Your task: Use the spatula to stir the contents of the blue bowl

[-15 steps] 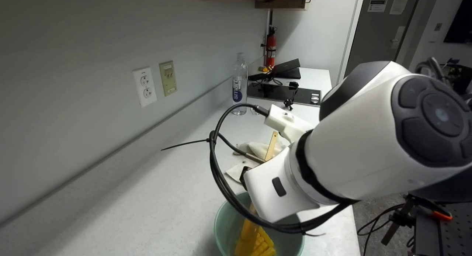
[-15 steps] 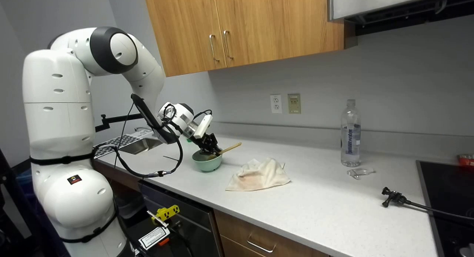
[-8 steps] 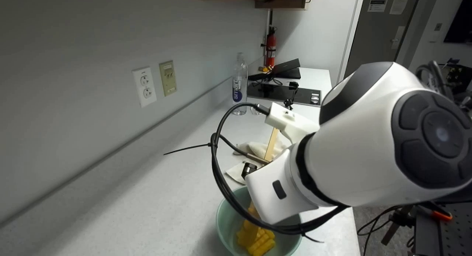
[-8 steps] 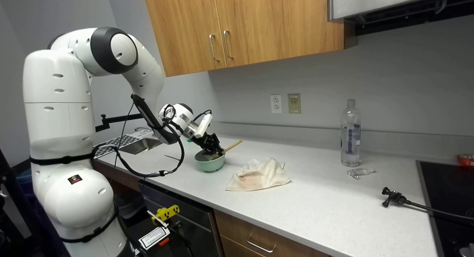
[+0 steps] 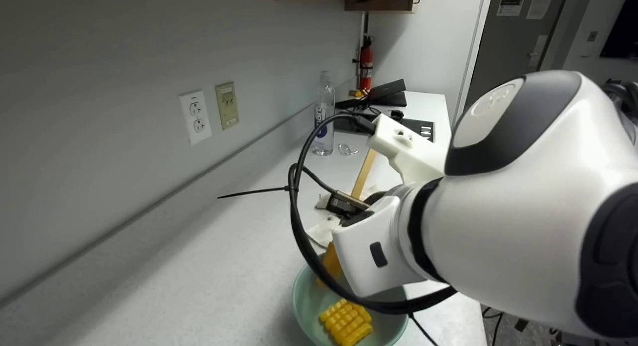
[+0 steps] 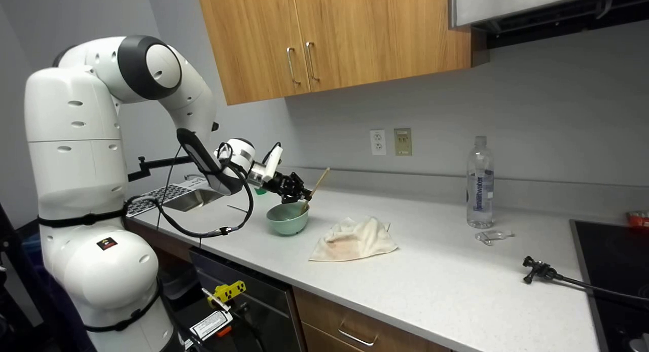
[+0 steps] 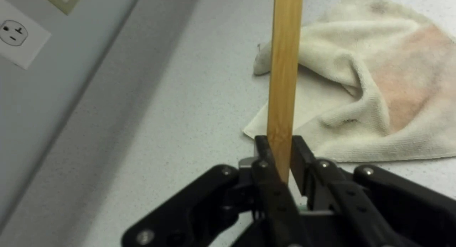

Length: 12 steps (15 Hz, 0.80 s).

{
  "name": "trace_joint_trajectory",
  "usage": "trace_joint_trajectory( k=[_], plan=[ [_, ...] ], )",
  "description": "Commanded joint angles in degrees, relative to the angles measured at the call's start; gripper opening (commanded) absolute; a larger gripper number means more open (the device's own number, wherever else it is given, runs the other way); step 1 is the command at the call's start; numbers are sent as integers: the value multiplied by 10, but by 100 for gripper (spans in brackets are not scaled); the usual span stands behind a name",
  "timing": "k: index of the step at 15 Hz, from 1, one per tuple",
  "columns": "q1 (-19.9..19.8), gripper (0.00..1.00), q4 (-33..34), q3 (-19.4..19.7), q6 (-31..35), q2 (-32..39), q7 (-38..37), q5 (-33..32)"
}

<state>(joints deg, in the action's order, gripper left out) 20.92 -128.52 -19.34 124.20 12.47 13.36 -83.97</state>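
The spatula (image 7: 285, 79) is clamped in the end effector (image 7: 280, 143), blade (image 5: 332, 261) just inside the blue bowl (image 6: 287, 225), apart from the yellow block (image 5: 347, 322); gripping is done, more stirring probably remains.

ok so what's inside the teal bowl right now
Inside the teal bowl lies a ridged yellow block, and the spatula has its lower end within the rim. The white arm and black cable cover part of the interior; what's under the block is hidden.
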Motion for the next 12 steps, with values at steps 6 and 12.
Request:
trace_joint_trajectory(
  k=[6,12],
  plan=[
    [-4,5,-1,-16,37,1,12,33],
    [-12,5,0,-18,130,5,48,100]
  ],
)
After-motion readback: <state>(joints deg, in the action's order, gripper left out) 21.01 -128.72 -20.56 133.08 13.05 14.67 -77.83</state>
